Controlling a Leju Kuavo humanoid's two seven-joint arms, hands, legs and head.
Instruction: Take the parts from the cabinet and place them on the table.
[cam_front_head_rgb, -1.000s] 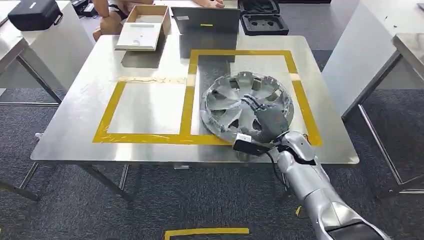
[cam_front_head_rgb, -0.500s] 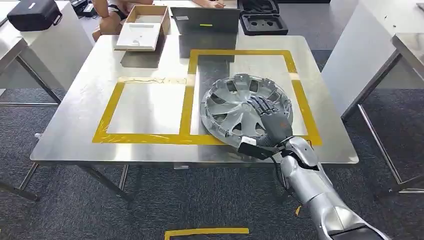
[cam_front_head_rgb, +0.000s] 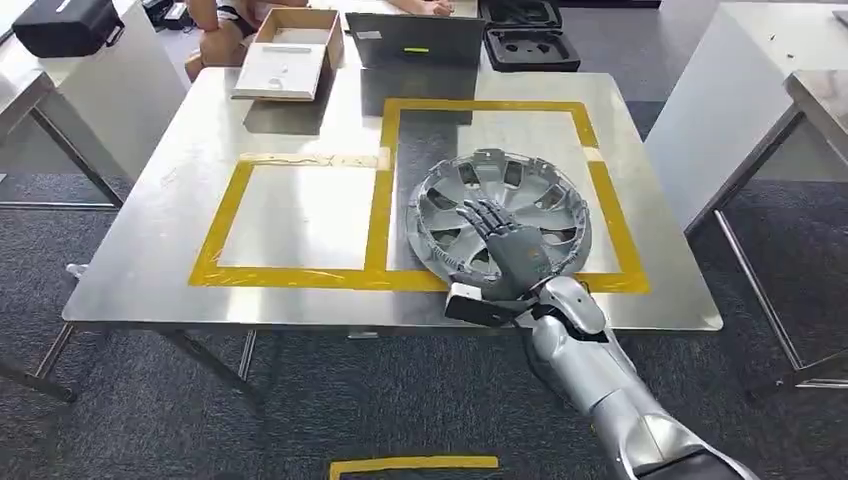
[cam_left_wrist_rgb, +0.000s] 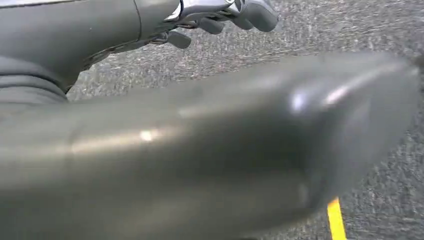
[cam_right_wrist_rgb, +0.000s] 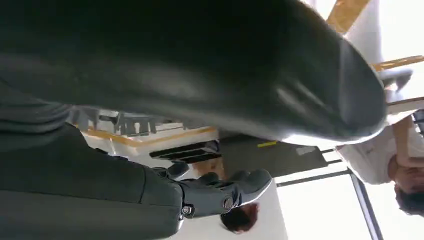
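A silver hubcap (cam_front_head_rgb: 530, 190) lies flat on the steel table (cam_front_head_rgb: 150, 270), inside the right-hand yellow-taped square (cam_front_head_rgb: 610, 215). My right hand (cam_front_head_rgb: 505, 250) hovers over the hubcap's near edge with its fingers spread and nothing in them. From the right wrist, the same hand's dark fingers (cam_right_wrist_rgb: 220, 192) show apart in front of the table. My left hand (cam_left_wrist_rgb: 225, 15) hangs beside me over the grey carpet and holds nothing.
The left taped square (cam_front_head_rgb: 300, 215) is bare. A cardboard box with a white insert (cam_front_head_rgb: 285, 65), a laptop (cam_front_head_rgb: 415, 40) and a black case (cam_front_head_rgb: 518, 48) stand at the far edge, where a person (cam_front_head_rgb: 215, 30) sits. Another table (cam_front_head_rgb: 740, 100) stands to the right.
The hubcap, under my right hand before, still lies flat in the square. The hand has drawn left and towards me.
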